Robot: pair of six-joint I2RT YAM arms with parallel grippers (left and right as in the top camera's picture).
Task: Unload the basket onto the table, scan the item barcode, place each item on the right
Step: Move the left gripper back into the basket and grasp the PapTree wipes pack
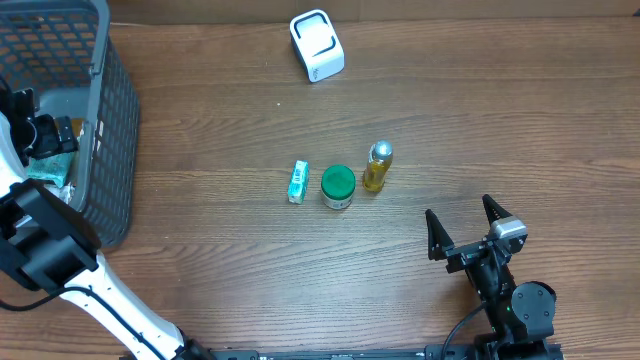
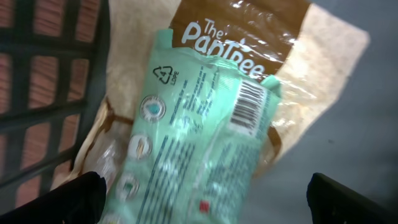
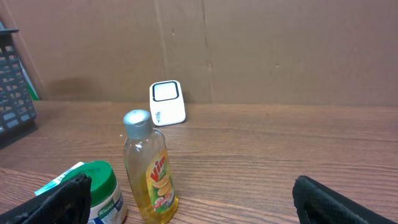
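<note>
left fingers (image 2: 79, 198): spread wide and down inside the basket (image 1: 101, 62). Nothing clamped, just hanging over the green pouch (image 2: 199, 143).

green pouch: this is the thing I'm after. It's lying in the basket on top of a brown-and-clear bag (image 2: 311, 68), printed side up. The barcode (image 2: 249, 106) faces my left wrist camera, up near one corner of the pouch.

contact: honestly can't tell if my left fingertips touch the pouch. They're only dark blurs at the bottom corners of that view, one on each side of it.

basket: grey mesh, sitting at the far left end of the counter (image 1: 220, 280). From overhead my left arm reaches over its rim.

scanner (image 1: 316, 45): little white box at the back edge of the counter, well apart from the basket and from everything else.

right fingers (image 1: 435, 236): wide apart too, and empty. They're well above the near right part of the counter, pointing toward the bottle (image 3: 149, 168).

middle of the counter: a short row. Small green-and-white box (image 1: 298, 182) lying flat, jar (image 1: 338, 186) with a green lid just beside it, then the yellow bottle with a silver cap standing upright just beside the jar.
</note>
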